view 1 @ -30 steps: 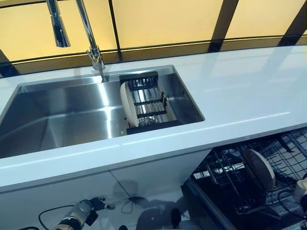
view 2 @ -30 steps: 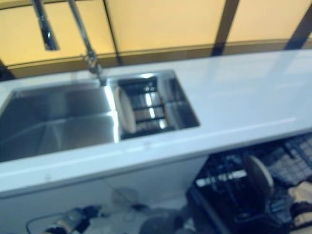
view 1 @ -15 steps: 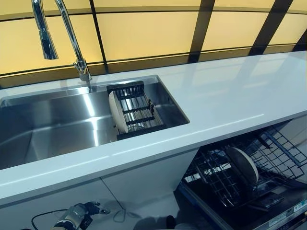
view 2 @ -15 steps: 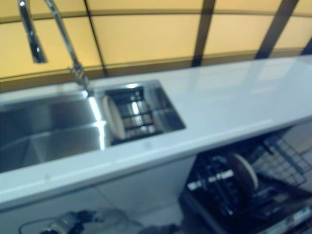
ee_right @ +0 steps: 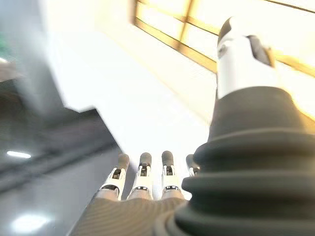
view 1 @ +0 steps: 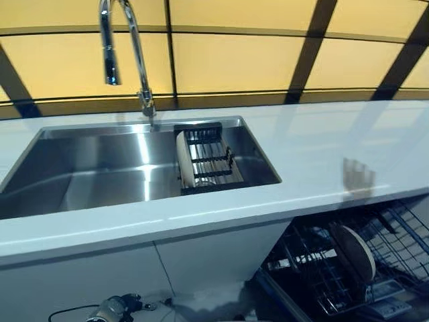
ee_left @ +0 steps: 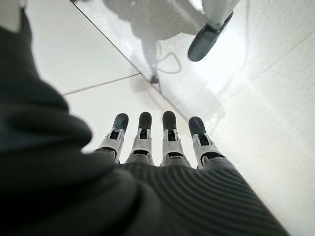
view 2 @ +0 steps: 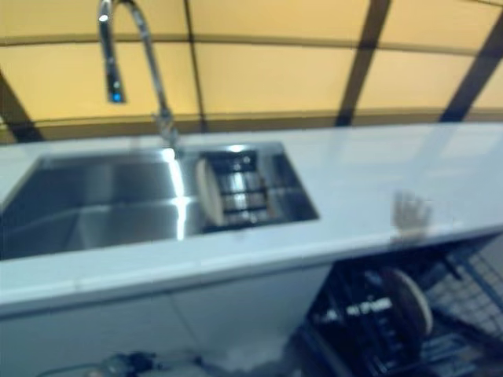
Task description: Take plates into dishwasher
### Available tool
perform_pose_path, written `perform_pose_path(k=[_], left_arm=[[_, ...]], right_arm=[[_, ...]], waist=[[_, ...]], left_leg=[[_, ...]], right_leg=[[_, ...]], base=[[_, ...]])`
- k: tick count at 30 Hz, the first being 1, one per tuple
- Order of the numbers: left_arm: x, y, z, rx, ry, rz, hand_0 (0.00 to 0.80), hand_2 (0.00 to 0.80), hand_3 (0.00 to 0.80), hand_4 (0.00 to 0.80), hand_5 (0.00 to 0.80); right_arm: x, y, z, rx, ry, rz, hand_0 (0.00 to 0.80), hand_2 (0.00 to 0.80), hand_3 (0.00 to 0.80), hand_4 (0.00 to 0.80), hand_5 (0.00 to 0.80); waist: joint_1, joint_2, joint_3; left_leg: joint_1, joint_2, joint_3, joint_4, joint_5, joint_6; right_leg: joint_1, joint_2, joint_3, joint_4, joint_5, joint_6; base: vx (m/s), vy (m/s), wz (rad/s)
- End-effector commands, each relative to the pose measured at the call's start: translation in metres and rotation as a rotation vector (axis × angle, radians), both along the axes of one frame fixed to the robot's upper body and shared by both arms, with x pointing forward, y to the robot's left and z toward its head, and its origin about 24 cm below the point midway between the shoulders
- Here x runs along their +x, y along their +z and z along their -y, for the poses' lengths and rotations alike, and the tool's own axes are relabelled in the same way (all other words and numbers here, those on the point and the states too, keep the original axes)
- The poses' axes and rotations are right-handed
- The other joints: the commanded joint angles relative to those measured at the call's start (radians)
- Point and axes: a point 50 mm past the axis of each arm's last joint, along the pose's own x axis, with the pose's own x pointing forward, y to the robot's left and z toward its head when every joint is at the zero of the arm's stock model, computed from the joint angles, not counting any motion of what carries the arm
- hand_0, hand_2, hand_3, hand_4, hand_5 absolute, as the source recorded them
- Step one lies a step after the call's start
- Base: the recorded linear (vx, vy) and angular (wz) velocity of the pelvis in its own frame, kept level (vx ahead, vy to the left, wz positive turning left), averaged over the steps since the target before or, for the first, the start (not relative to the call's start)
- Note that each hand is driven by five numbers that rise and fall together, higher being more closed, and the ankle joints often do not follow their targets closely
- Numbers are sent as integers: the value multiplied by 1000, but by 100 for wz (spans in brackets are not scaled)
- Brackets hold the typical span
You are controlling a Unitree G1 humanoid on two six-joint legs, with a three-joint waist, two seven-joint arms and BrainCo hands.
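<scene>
One pale plate (view 1: 184,161) stands on edge in a black dish rack (view 1: 211,159) at the right end of the steel sink (view 1: 100,168). A second pale plate (view 1: 355,251) stands upright in the open dishwasher's wire rack (view 1: 315,268) at the lower right. My right hand (view 1: 357,178) shows only as a faint shadow near the counter's front edge, above the dishwasher; its own wrist view shows its fingers (ee_right: 142,179) straight and empty. My left hand (view 1: 117,310) hangs low near the floor, its fingers (ee_left: 170,135) straight and empty.
A tall curved tap (view 1: 127,47) stands behind the sink. The white counter (view 1: 322,147) runs to the right, with a yellow panelled wall (view 1: 234,60) behind it. A white cabinet front (view 1: 134,275) is below the sink.
The camera has shifted, so the whole scene sits differently. My right hand has come up from beside the dishwasher rack to high above the counter. The plates have not moved.
</scene>
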Motion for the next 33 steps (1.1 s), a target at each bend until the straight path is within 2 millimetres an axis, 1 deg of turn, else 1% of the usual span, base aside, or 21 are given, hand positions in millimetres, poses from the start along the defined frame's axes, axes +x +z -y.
perform_pose_path(k=[1, 2, 4, 5, 6, 7, 8, 11, 12, 13, 14, 17, 21, 25, 28, 33], left_arm=[[9, 11, -21, 57, 27, 27, 0, 0, 0, 0, 0], [7, 11, -22, 56, 29, 24, 0, 0, 0, 0, 0], [5, 10, -21, 52, 34, 14, 0, 0, 0, 0, 0], [3, 10, -23, 51, 40, 5, 0, 0, 0, 0, 0], [2, 10, -24, 51, 43, 3, 0, 0, 0, 0, 0], [1, 10, -24, 51, 48, -4, 0, 0, 0, 0, 0], [1, 10, -25, 52, 51, -6, 0, 0, 0, 0, 0], [0, 11, -28, 59, 63, -18, 0, 0, 0, 0, 0], [0, 12, -30, 62, 68, -19, 0, 0, 0, 0, 0], [3, 14, -33, 67, 76, -17, 0, 0, 0, 0, 0], [5, 15, -34, 68, 77, -15, 0, 0, 0, 0, 0], [13, 21, -39, 71, 86, 3, 0, 0, 0, 0, 0], [26, 26, -40, 70, 86, 36, 0, 0, 0, 0, 0], [40, 34, -43, 67, 90, 75, 0, 0, 0, 0, 0], [50, 39, -45, 54, 95, 99, 0, 0, 0, 0, 0], [51, 38, -42, 40, 108, 97, 0, 0, 0, 0, 0]], right_arm=[[-9, 35, -32, -156, 84, 77, 0, 0, 0, 0, 0], [-8, 36, -35, -171, 99, 77, 0, 0, 0, 0, 0], [-4, 36, -50, -217, 151, 77, 0, 0, 0, 0, 0], [0, 35, -65, -275, 206, 68, 0, 0, 0, 0, 0], [2, 34, -70, -292, 224, 64, 0, 0, 0, 0, 0], [5, 33, -80, -320, 256, 46, 0, 0, 0, 0, 0], [6, 32, -83, -327, 260, 41, 0, 0, 0, 0, 0], [14, 23, -104, -399, 310, -9, 0, 0, 0, 0, 0], [16, 21, -111, -416, 324, -23, 0, 0, 0, 0, 0], [21, 16, -122, -458, 352, -50, 0, 0, 0, 0, 0], [22, 14, -127, -476, 361, -62, 0, 0, 0, 0, 0], [28, 6, -149, -610, 384, -99, 0, 0, 0, 0, 0], [32, -1, -163, -677, 423, -115, 0, 0, 0, 0, 0], [36, -8, -171, -686, 453, -128, 0, 0, 0, 0, 0], [37, -9, -177, -685, 476, -120, 0, 0, 0, 0, 0], [42, -20, -181, -686, 513, -158, 0, 0, 0, 0, 0]], waist=[[48, -52, 39], [50, -50, 40], [61, -46, 42], [71, -43, 46], [73, -42, 47], [80, -40, 50], [82, -40, 51], [96, -40, 59], [99, -40, 62], [108, -39, 74], [111, -40, 79], [122, -35, 106], [129, -28, 144], [130, -24, 180], [129, -19, 204], [129, -10, 210]], left_leg=[[14, 7, -61, 3, -33, 7], [11, 6, -65, 3, -32, 7], [2, 4, -73, 3, -28, 7], [-6, 2, -81, 3, -25, 6], [-9, 1, -85, 3, -24, 6], [-13, -2, -90, 3, -22, 6], [-14, -3, -92, 3, -21, 7], [-25, -8, -102, 3, -18, 7], [-30, -9, -106, 3, -16, 8], [-42, -11, -111, 3, -12, 8], [-48, -12, -114, 3, -10, 7], [-81, -12, -126, 3, 3, 5], [-120, -13, -138, 3, 16, 6], [-163, -17, -148, 3, 29, 5], [-185, -22, -151, 3, 37, 4], [-185, -31, -156, 3, 37, 7]], right_leg=[[23, -60, -41, 3, -30, 97], [23, -60, -45, 3, -31, 98], [24, -64, -57, 3, -32, 99], [26, -67, -68, 3, -34, 100], [27, -68, -73, 3, -35, 100], [29, -69, -80, 3, -37, 100], [30, -70, -82, 3, -38, 100], [32, -74, -95, 3, -41, 101], [31, -75, -98, 3, -42, 102], [27, -76, -103, 3, -43, 103], [24, -77, -106, 3, -43, 103], [6, -78, -113, 3, -40, 103], [-19, -78, -115, 3, -37, 101], [-54, -78, -115, 3, -29, 101], [-73, -77, -115, 3, -22, 99], [-69, -80, -122, 3, -21, 99]], base=[[11, 22, 34], [8, 34, 34], [8, 46, 22], [14, 56, 21], [33, 73, 26], [28, 46, 21], [43, 57, 28], [34, 48, 19], [-3, 45, 8], [-21, 38, 6], [-57, 41, 5], [-85, 32, 14], [-91, 10, 13], [-138, 4, 15], [-97, 16, 4], [-1, 29, 8]])
